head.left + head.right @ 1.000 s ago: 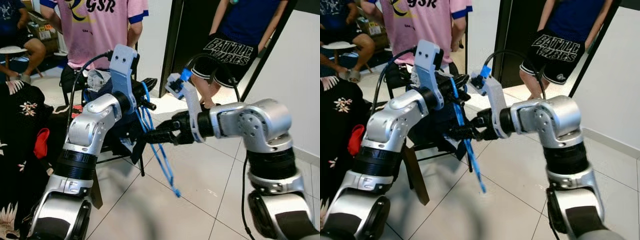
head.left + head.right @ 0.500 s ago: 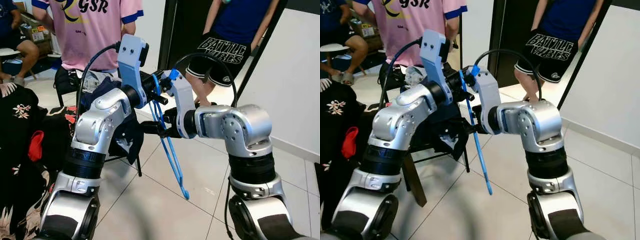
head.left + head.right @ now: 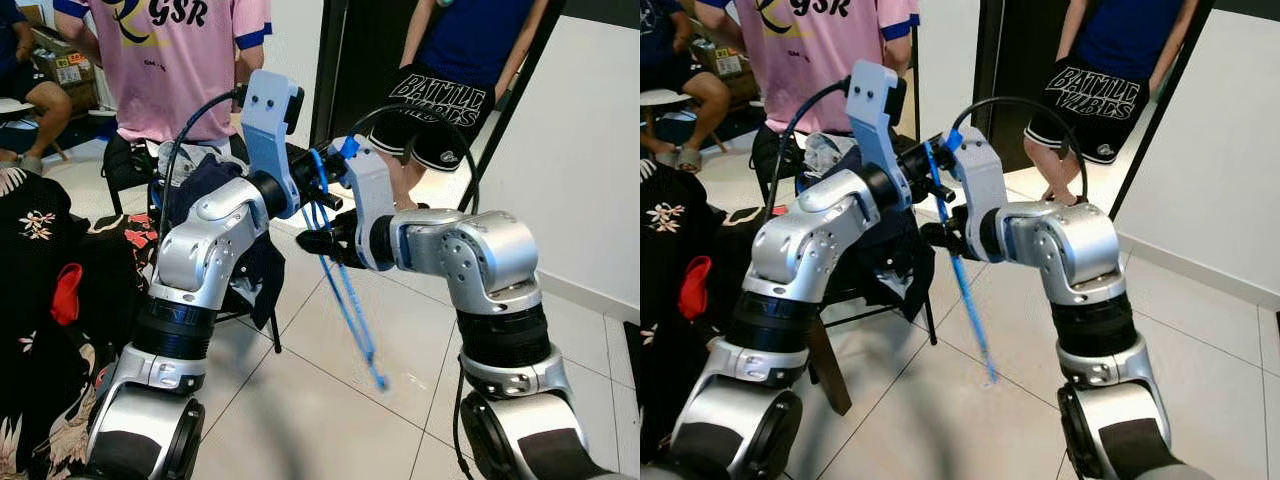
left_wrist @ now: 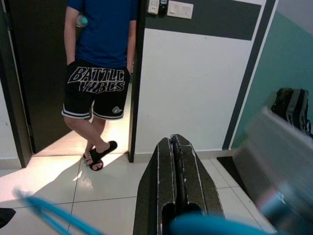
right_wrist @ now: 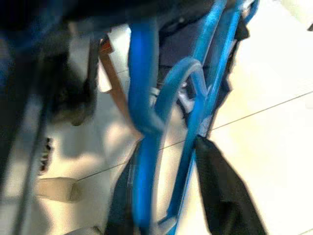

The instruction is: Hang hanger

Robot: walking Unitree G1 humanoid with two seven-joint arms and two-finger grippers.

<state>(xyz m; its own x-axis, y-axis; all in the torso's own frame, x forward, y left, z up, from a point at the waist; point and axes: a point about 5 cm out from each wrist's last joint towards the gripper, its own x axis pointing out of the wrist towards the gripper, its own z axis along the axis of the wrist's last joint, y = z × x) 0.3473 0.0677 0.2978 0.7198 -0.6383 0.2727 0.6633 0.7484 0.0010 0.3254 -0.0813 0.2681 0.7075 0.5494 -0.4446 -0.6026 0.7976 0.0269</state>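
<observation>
Held up at chest height in front of the robot: blue hanger [image 3: 343, 285], long axis running steeply down and away toward the tiled floor [image 3: 330, 400], lower tip blurred in mid-air. Upper end pinched at the left gripper [image 3: 932, 172], fingers [image 4: 177, 181] pressed flat together in the left wrist view with a smear of blue just beneath them, so closed on the hanger's top, probably at or near the hook. Right gripper [image 3: 312, 241] just below and beside it, pointing across toward the left arm, touching or nearly touching the blue bars; whether spread or clamped cannot be told, since the right wrist view is too blurred to separate fingers from hanger. Both grippers close to the hanger, left higher on it, right lower along the shaft. Behind the arms, a chair [image 3: 875, 290] draped with dark clothes [image 3: 255, 265]; two people standing further back. No rail or rod to hang on visible yet, so likely carrying or handing over first.
</observation>
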